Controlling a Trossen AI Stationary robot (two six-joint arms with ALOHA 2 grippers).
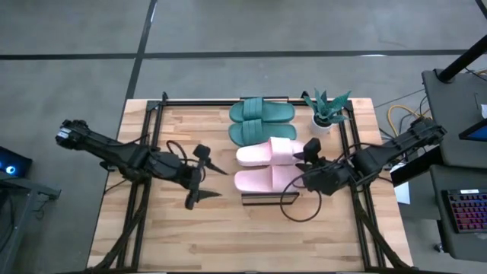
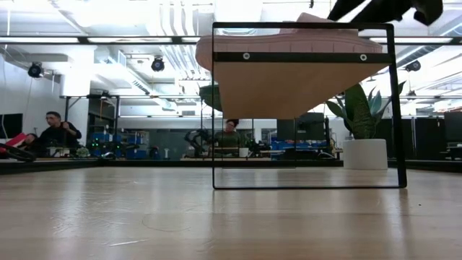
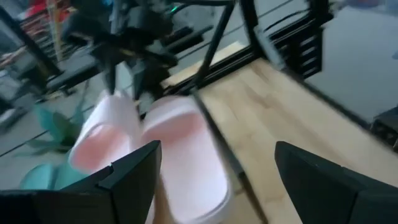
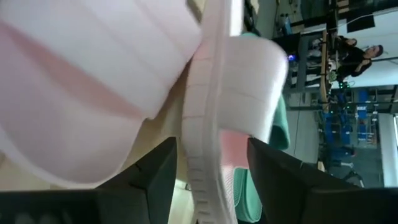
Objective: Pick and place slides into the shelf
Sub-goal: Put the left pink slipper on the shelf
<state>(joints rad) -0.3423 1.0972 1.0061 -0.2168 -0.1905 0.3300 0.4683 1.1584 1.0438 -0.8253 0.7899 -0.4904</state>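
Butcher-block table [image 1: 152, 236] carries a potted plant [image 1: 326, 110]; people sit beyond.

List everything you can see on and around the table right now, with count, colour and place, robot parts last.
Teal slides: two, teal-green, side by side on the shelf's far part.
Pink slides: two, pale pink, side by side on the shelf's near part.
Shelf: one, light wood in a black frame, mid-table, its near edge showing below the pink slides.
Potted plant: one, green leaves in a white pot, far right of the table.
Table: one, butcher-block wood.
Keyboard: one, dark, on a stand right of the table.
People: at least two, seated in the room behind.
Left gripper: open, empty, left of the pink slides.
Right gripper: fingers either side of a pink slide's edge.
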